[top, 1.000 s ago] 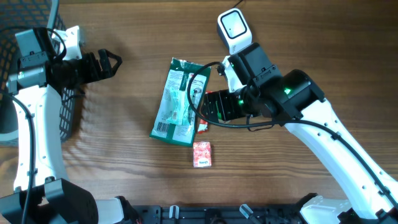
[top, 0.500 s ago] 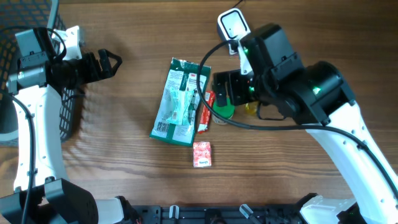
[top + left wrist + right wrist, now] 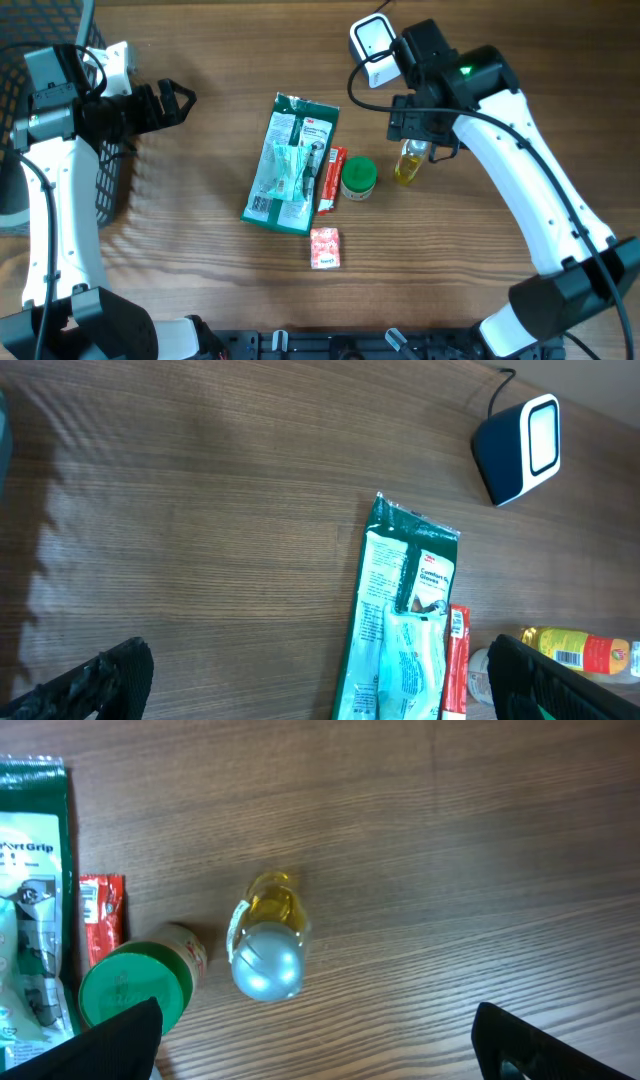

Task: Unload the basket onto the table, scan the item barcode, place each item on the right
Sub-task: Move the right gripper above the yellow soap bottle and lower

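The white barcode scanner (image 3: 375,45) stands at the table's far edge and shows too in the left wrist view (image 3: 520,448). Below it lie a green package (image 3: 290,165), a red stick packet (image 3: 333,180), a green-lidded jar (image 3: 358,178), a yellow bottle (image 3: 408,163) and a small red box (image 3: 325,247). My right gripper (image 3: 418,140) hangs open above the bottle, holding nothing. In its wrist view the bottle's silver cap (image 3: 266,960) sits ahead of the open fingers (image 3: 110,1045). My left gripper (image 3: 170,100) is open and empty at the left, well away from the items.
A black mesh basket (image 3: 100,170) stands at the left edge, beside the left arm. Bare wood lies between the left gripper and the green package (image 3: 405,630). The jar (image 3: 135,985) and red packet (image 3: 100,915) sit left of the bottle.
The right arm has moved from beside the green package and swung forward and right, now over the yellow bottle, uncovering the jar and bottle. The left arm has not moved.
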{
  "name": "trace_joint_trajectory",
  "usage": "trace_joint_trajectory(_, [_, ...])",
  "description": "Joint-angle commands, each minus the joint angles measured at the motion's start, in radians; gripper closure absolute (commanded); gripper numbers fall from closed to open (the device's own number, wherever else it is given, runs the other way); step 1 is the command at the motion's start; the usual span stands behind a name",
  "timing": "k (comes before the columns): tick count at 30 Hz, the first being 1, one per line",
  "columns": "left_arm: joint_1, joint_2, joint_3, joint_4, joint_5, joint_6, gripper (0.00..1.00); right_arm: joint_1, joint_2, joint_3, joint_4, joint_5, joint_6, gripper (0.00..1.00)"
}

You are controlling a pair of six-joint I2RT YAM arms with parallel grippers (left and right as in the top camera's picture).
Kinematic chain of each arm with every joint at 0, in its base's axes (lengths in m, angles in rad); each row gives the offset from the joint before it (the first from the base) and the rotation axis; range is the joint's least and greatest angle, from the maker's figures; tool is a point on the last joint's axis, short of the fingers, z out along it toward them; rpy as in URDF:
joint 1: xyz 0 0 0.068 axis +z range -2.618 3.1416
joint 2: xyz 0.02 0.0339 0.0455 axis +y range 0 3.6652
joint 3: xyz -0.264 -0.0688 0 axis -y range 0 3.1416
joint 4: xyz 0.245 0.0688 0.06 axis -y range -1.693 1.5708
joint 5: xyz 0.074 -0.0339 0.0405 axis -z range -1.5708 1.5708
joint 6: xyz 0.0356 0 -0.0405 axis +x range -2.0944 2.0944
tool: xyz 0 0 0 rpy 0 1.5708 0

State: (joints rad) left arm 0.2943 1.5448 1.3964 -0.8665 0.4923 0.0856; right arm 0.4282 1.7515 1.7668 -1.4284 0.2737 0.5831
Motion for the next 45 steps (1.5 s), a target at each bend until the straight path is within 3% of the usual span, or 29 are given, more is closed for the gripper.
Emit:
trace_joint_trajectory(1, [-0.002, 0.006, 0.005, 0.003, 0.012, 0.015, 0.00, 0.002, 0.030, -0.019, 0.005, -0.036, 0.020, 0.00])
trace_joint_trajectory(10, [-0.002, 0.006, 0.005, 0.003, 0.012, 0.015, 0.00, 0.002, 0.030, -0.076, 0.075, -0.059, 0.017, 0.00])
trace_joint_trajectory(12, [-0.002, 0.006, 0.005, 0.003, 0.012, 0.015, 0.00, -0.006, 0.030, -0.076, 0.108, -0.119, -0.042, 0.00])
trace_joint_trajectory(19, [-0.002, 0.006, 0.005, 0.003, 0.012, 0.015, 0.00, -0.076, 0.030, -0.077, 0.100, -0.179, -0.063, 0.00])
trace_joint_trajectory(45, [-0.002, 0.006, 0.005, 0.003, 0.012, 0.015, 0.00, -0.075, 0.030, -0.077, 0.103, -0.183, -0.084, 0.00])
